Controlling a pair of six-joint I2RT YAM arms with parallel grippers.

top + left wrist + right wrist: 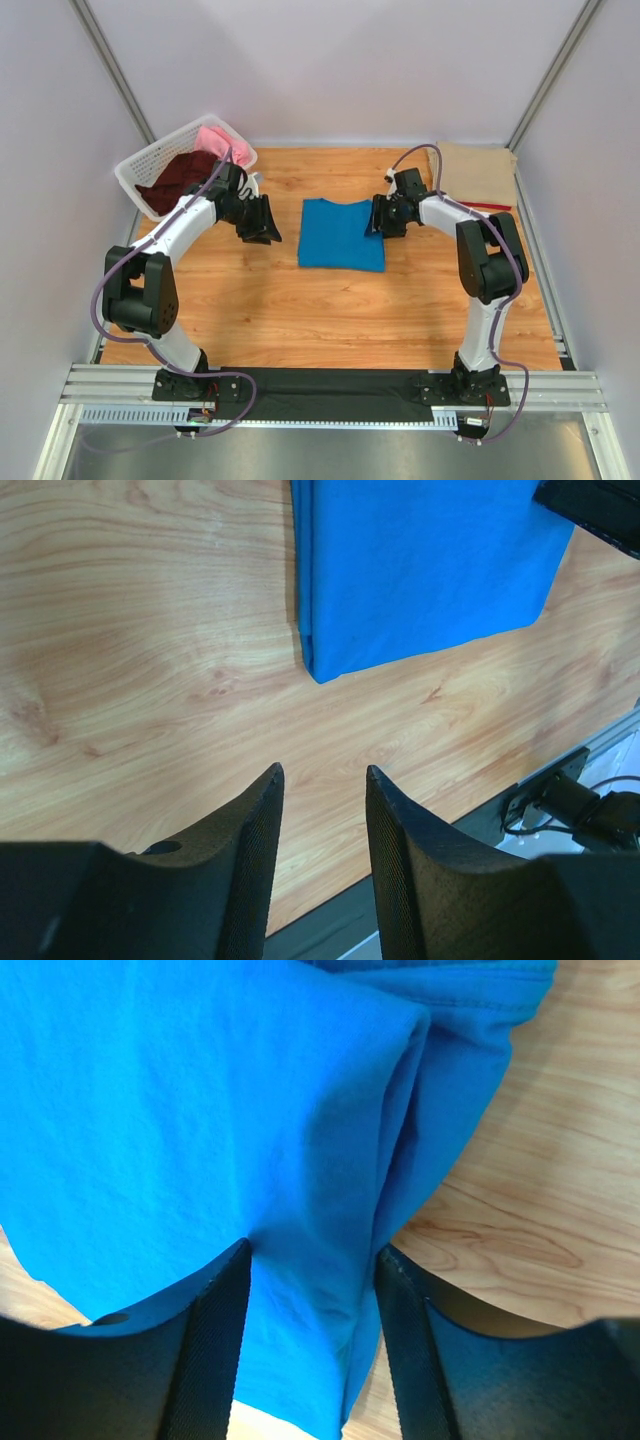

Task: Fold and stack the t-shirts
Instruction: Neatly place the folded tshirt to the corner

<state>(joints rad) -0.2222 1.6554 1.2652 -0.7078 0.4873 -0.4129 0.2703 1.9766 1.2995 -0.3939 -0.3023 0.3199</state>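
A bright blue t-shirt (341, 234) lies folded into a rectangle in the middle of the wooden table. My right gripper (383, 218) is at its right edge. In the right wrist view the jaws (312, 1250) stand open with a fold of the blue cloth (180, 1110) between them. My left gripper (262, 222) is open and empty, just left of the shirt. In its own view (322, 772) it hovers over bare wood with the blue shirt (420, 570) ahead. A tan shirt (478, 172) lies folded at the back right on a red one (492, 207).
A white lattice basket (137, 162) stands at the back left, holding a dark maroon shirt (180, 180) and a pink one (215, 138). White walls and metal posts close in the table. A black strip and metal rail run along the near edge (330, 385).
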